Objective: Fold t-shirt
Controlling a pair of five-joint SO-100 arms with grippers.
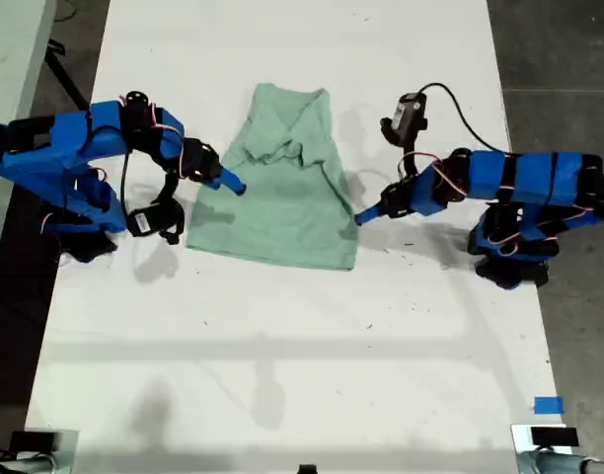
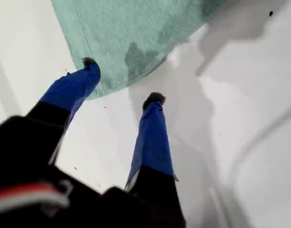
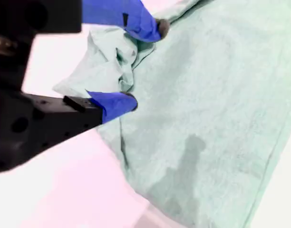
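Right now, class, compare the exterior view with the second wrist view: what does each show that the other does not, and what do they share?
Only the exterior view shows both arms at once, the whole white table, a blue tape square near its lower right corner, and my first gripper at the shirt's edge on its right side.

Only the second wrist view shows, up close, the bunched folds of cloth between the open jaws of my second gripper.

Both show the t-shirt, and my second gripper at its crumpled part.

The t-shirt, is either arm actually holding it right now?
No. My first gripper is open at the t-shirt hem; my second gripper is open around a bunched edge.
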